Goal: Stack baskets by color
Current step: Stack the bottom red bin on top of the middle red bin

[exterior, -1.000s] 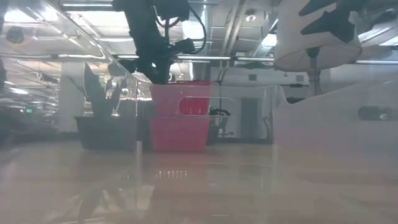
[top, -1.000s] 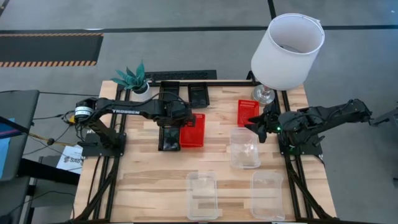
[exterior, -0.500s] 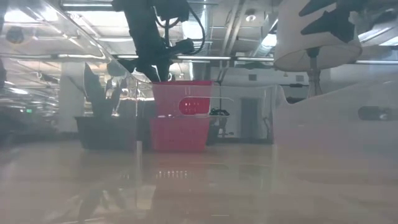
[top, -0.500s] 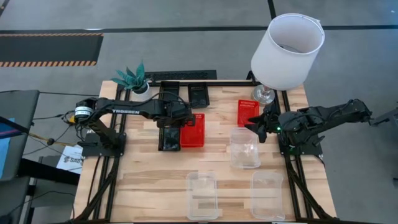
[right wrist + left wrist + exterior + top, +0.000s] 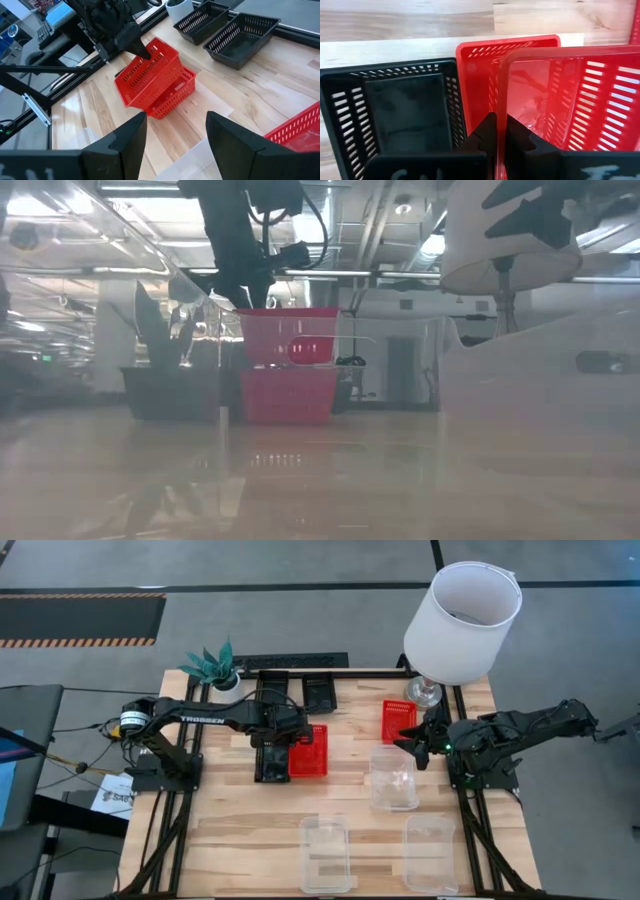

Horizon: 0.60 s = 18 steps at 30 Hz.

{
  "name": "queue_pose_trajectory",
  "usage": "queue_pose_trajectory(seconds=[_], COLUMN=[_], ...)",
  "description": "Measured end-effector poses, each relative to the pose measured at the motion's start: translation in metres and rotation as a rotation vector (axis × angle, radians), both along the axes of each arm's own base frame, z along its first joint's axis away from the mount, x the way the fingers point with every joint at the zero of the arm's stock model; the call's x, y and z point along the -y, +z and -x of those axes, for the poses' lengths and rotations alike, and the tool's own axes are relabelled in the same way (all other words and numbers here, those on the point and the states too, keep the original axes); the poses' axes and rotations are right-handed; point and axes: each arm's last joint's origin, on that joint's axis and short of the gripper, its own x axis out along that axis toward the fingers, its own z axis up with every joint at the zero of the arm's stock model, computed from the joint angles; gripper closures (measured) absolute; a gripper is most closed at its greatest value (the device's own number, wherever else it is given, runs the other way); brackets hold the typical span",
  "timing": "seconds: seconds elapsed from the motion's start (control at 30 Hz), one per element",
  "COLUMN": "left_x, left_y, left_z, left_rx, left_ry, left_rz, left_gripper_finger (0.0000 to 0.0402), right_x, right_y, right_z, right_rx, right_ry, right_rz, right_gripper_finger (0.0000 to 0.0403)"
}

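My left gripper (image 5: 272, 736) is shut on a red basket (image 5: 148, 75) that hangs tilted over a second red basket (image 5: 172, 95) standing on the table. A black basket (image 5: 402, 117) stands right beside them, on the side toward the table's left edge. A third red basket (image 5: 397, 720) stands at the far right, and my right gripper (image 5: 414, 744) hovers open just by it, touching nothing. Two more black baskets (image 5: 272, 690) (image 5: 320, 692) stand at the far edge. Three clear baskets (image 5: 393, 778) (image 5: 325, 852) (image 5: 430, 852) stand toward the near edge. My left gripper pinches the upper red basket's side wall at its rim (image 5: 502, 112), one finger inside the basket and one outside. The fingers (image 5: 141, 50) come from above, slanting down. The basket sits tilted over the lower red basket; whether the two touch, I cannot tell.
A white lampshade (image 5: 462, 608) on a stand rises at the far right corner, above my right arm. A small potted plant (image 5: 214, 666) stands at the far left corner. Bare wood lies at the near left of the table (image 5: 230, 830).
My left gripper has rolled a little at the wrist while staying in place. The held red basket has turned with it and now sits more nearly level over the lower red basket.
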Motion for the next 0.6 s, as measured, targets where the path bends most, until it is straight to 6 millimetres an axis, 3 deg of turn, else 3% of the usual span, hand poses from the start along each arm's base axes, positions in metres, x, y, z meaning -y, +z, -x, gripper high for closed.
queue_pose_trajectory(seconds=[0.6], left_x=[0.0000], left_y=[0.0005], left_z=[-0.0010], left_rx=[0.009], left_ry=[-0.020], left_rz=[-0.003], left_gripper_finger=[0.0401], right_x=[0.0000], right_y=[0.0002], right_z=[0.0000], right_rx=[0.000], right_ry=[0.002], right_rz=[0.004], right_gripper_finger=[0.0177])
